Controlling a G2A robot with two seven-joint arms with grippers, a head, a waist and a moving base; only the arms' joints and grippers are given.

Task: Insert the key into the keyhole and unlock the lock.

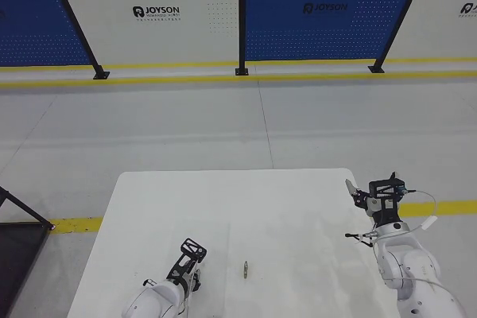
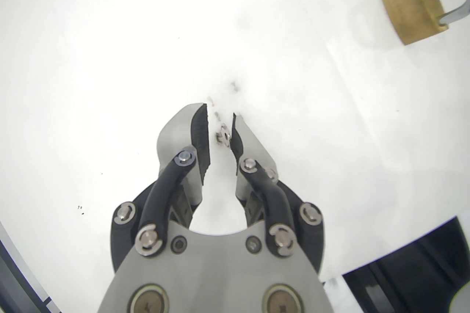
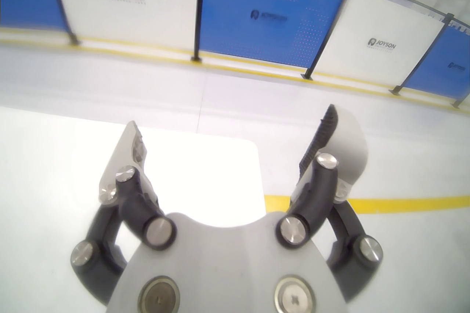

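The key (image 2: 223, 135) is flat on the white table (image 1: 286, 207), a small silver thing with its holed head showing, and the left gripper (image 2: 219, 110) is right down over it. The fingers stand either side with a narrow gap, one pad (image 2: 235, 142) touching the key and a sliver of table showing on the other side, so I'd call it straddled, not yet pinched. That low, nose-down pose makes sense: a key this thin can only be taken from the tabletop edge-on. The brass lock (image 2: 415, 11) stands upright near that arm, shackle closed, well placed for a short carry once the key is up. Out by the table's right edge the right gripper (image 3: 232, 123) hangs wide open with nothing in it, probably kept back so it can steady the lock when needed
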